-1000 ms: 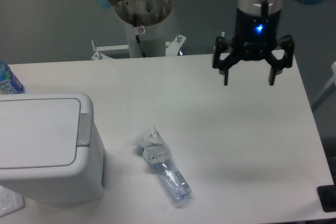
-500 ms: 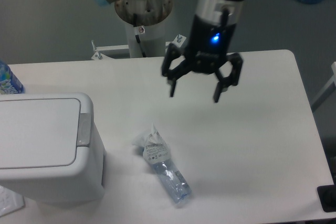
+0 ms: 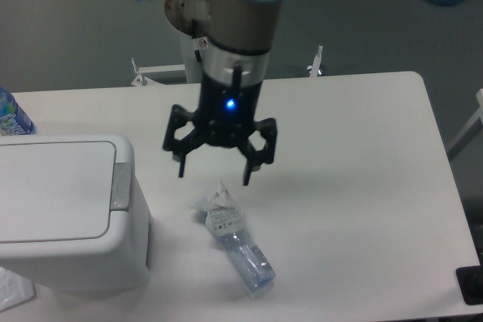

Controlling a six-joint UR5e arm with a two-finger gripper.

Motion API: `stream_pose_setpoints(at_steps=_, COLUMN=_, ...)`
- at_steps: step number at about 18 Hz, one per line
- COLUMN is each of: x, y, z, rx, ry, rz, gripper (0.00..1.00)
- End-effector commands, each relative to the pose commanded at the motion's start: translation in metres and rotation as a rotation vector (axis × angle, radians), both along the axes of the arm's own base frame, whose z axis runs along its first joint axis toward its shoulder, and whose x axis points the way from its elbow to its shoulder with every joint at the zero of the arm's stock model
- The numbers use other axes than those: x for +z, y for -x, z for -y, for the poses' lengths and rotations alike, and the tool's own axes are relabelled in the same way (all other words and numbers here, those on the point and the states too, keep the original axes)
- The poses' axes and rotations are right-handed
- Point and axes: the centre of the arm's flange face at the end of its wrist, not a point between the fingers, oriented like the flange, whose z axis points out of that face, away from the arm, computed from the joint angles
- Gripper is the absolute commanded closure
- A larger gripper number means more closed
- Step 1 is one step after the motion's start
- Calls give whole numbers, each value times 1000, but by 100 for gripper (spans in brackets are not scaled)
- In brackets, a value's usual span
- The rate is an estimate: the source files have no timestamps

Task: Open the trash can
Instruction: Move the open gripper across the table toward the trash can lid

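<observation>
The trash can [image 3: 68, 213] is a white boxy bin at the table's front left. Its flat lid lies down and a grey push strip [image 3: 120, 185] runs along its right edge. My gripper [image 3: 214, 174] hangs open above the table, just right of the bin and a little above the top end of a crushed bottle. Nothing sits between its black fingers [image 3: 247, 168]. A blue light glows on the gripper body.
A crushed clear plastic bottle [image 3: 235, 240] lies on the white table [image 3: 362, 186] right of the bin. A blue-labelled bottle [image 3: 11, 117] stands at the far left edge. The arm's base post [image 3: 202, 35] rises behind the table.
My gripper has swept leftward and forward across the table, from the far right to a spot just right of the bin. It stayed open. The bin and crushed bottle have not moved.
</observation>
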Motion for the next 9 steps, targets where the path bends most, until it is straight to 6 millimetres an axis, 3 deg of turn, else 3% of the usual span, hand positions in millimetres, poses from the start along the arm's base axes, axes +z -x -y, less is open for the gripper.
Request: stream_pose_setpoints(at_steps=9, x=-9, y=-21, z=-12, rx=-1, ry=8, rz=29, gripper=0)
